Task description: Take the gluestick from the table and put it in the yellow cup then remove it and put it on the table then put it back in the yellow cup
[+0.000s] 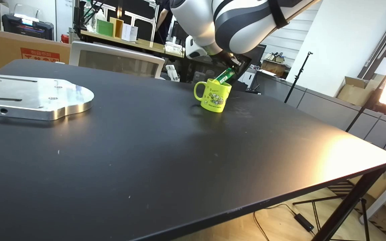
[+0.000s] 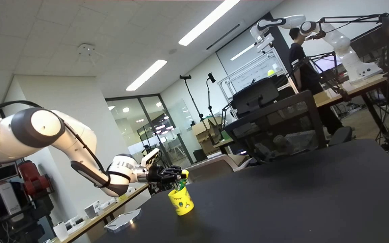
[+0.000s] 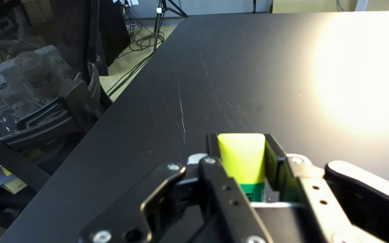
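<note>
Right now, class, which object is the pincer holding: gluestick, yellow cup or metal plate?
The gluestick, slim and green: it alone is clamped in the pincer, while the yellow cup and the metal plate rest on the table.

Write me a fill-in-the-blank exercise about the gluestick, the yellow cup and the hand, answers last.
1. The hand grips the gluestick by the end coloured ____.
2. The gluestick is not upright but ____.
3. The yellow cup has a looped ____ on its side.
4. The yellow cup stands on the large black ____.
Missing words: yellow; tilted; handle; table.
</note>
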